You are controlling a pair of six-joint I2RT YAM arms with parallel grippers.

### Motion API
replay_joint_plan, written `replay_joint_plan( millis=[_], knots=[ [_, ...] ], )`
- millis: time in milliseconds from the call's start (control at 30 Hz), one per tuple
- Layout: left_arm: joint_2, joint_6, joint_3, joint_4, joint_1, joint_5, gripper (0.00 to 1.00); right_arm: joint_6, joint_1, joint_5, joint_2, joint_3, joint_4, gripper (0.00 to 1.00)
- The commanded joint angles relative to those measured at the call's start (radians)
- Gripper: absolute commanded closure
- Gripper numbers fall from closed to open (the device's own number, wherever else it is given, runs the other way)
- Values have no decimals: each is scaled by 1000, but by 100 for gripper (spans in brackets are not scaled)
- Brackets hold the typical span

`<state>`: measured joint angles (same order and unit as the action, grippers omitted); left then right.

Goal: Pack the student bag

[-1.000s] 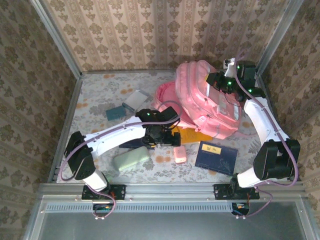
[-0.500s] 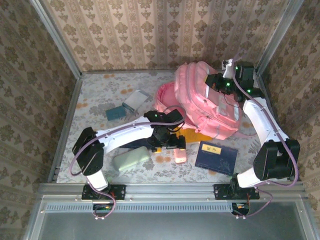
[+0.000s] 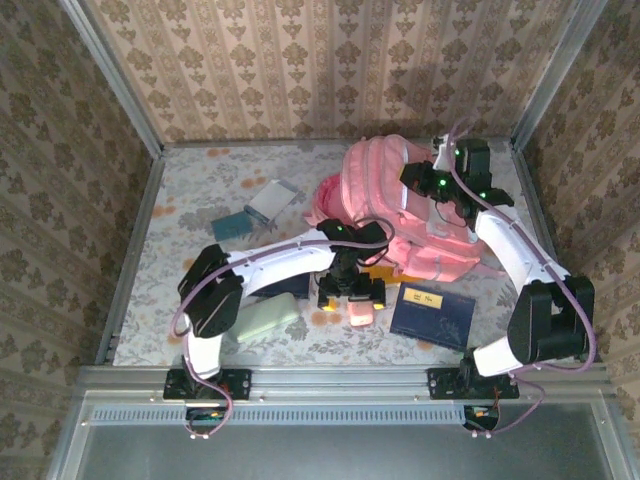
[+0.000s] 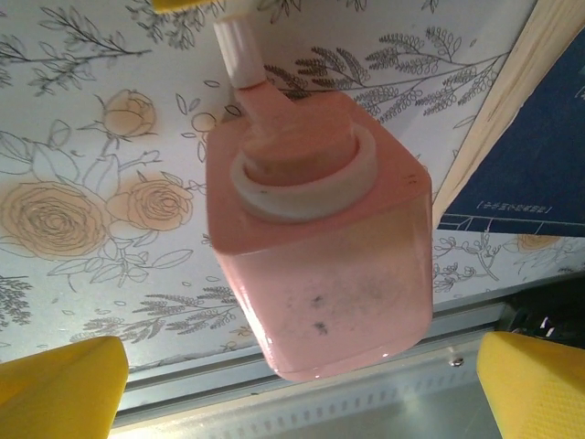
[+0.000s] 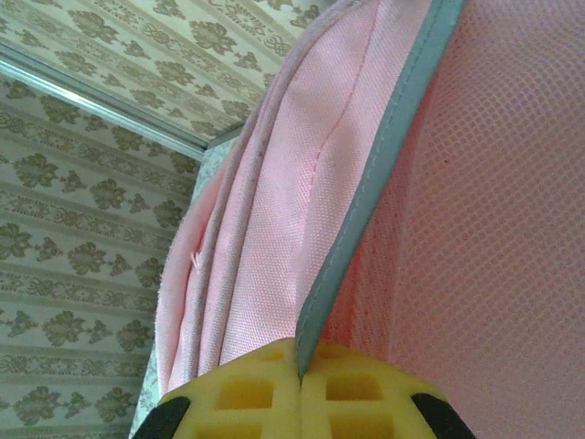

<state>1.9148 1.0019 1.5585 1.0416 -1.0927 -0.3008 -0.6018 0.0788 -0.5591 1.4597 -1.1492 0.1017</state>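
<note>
**benchrat:** Quick one before you move: where's everything sitting?

**yam_fan:** Your left gripper point(image 4: 302, 380) is spread wide with nothing in it. It's straddling the pink bottle point(image 4: 315, 238), one yellow fingertip point(image 4: 64, 380) on each side and neither touching it. The bottle stands upright on the table point(image 3: 190, 190). Its long axis runs up and down, with the nozzle at the top and the base on the table. So the fingers would close across the narrow width, which looks like the right line-up to me.

**benchrat:** And the bag?

**yam_fan:** The student bag point(image 3: 410, 215) is on the far right of the table, up and to the right of your left gripper. Your right arm is way closer to it, and the right gripper point(image 5: 300, 398) is already pinched shut on the bag's grey-trimmed fabric edge. My guess is it's holding the opening up. After you grab the bottle, it has to go far-right toward that edge.

**benchrat:** Any labels worth reading?

**yam_fan:** Nothing readable. I can't see print on the bottle, just some dark specks. The navy book point(image 3: 433, 315) just right of it has a yellow label and some pale lines, too small to make out.
</note>
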Motion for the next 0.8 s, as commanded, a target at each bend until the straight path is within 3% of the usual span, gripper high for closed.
replay_joint_plan(
  millis=[0,767],
  knots=[
    [32,-2,31,59,-8,-32,0,14,8,45,-33,35,-42,100],
    [181,-3,158,90,17,-28,22,9,60,-33,-16,107,-111,100]
  ],
)
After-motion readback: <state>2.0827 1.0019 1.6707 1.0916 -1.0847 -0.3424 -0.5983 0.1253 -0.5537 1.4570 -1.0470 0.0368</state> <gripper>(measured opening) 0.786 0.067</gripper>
